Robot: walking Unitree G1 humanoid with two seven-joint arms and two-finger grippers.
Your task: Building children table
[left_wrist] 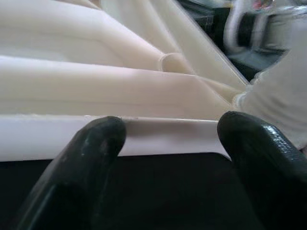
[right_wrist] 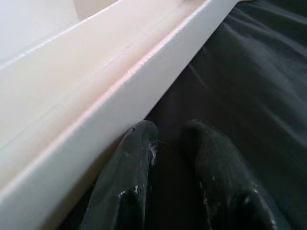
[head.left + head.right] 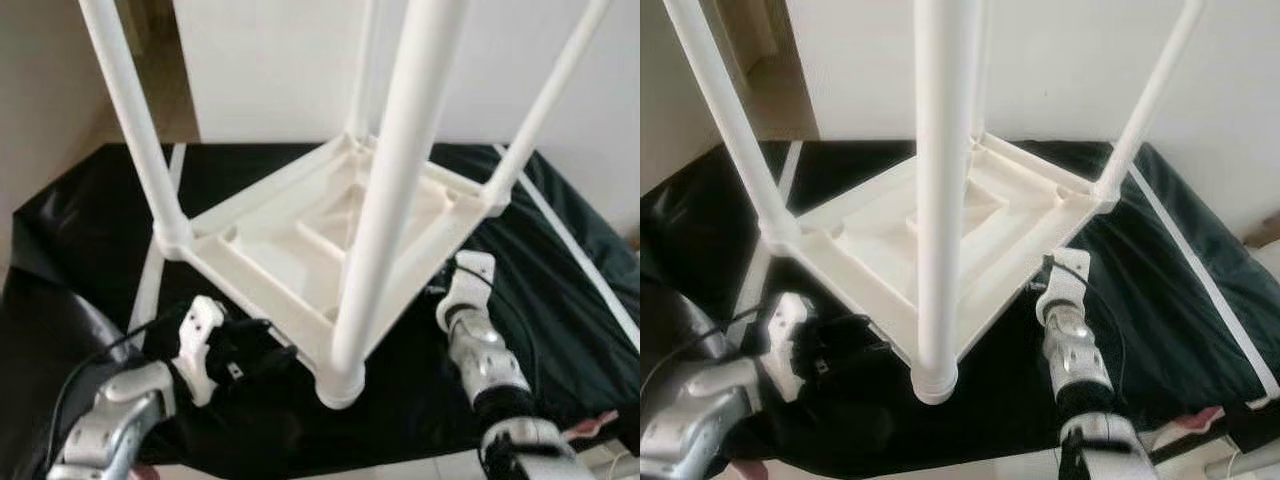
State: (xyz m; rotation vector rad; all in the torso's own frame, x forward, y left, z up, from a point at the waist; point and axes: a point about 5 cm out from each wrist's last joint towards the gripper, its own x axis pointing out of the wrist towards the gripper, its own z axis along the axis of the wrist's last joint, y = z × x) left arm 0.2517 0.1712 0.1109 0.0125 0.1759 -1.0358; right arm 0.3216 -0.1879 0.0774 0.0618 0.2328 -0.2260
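Note:
A white plastic children's table [image 3: 262, 283] lies upside down on a black cloth [image 3: 560, 310], its four legs pointing up. The nearest leg [image 3: 392, 200] stands in a corner socket [image 3: 340, 385] between my arms. My left gripper [image 1: 170, 139] is open at the near-left rim [image 1: 57, 139], its fingers [image 3: 255, 357] pointing at the rim with nothing between them. My right gripper [image 2: 172, 132] lies on the cloth beside the near-right rim [image 2: 120, 115], shut, with one finger [image 2: 139, 153] against the rim's outer wall.
The cloth covers a raised surface, with white strips [image 3: 582, 262] running across it at both sides. A pale wall [image 3: 270, 60] stands close behind the table. A pink object [image 3: 592, 428] lies by the cloth's near right edge.

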